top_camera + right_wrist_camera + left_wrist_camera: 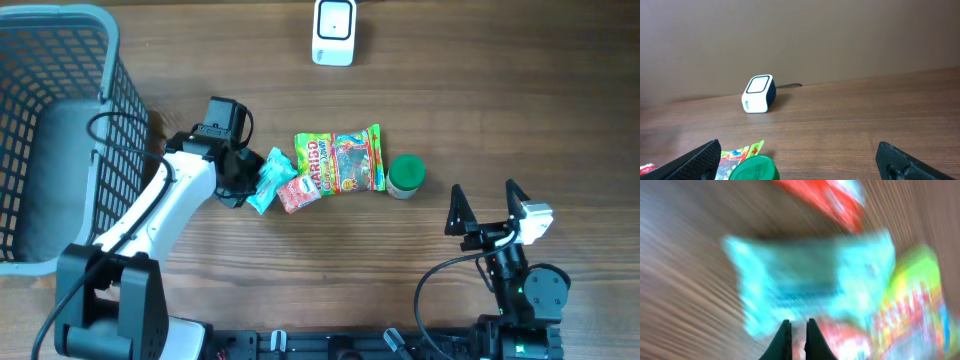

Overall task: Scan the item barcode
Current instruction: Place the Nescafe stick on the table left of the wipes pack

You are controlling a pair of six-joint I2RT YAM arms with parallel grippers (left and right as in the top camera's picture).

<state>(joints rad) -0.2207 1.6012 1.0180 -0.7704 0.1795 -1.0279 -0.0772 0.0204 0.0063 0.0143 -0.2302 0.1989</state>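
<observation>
A white barcode scanner (333, 32) stands at the far edge of the table, also seen in the right wrist view (759, 94). Five items lie mid-table: a cyan packet (266, 180), two red packets (298, 192), a Haribo bag (340, 160) and a green-lidded jar (406, 175). My left gripper (243, 182) is shut at the cyan packet's left edge. Its wrist view is motion-blurred, with the cyan packet (810, 285) just past the shut tips (797, 322) and nothing seen between them. My right gripper (484, 190) stands open near the front, empty, right of the jar (754, 170).
A blue-grey mesh basket (110, 90) fills the left side beside the left arm. The scanner's cable runs off the far edge. Bare wood lies between the right gripper (800, 160) and the scanner.
</observation>
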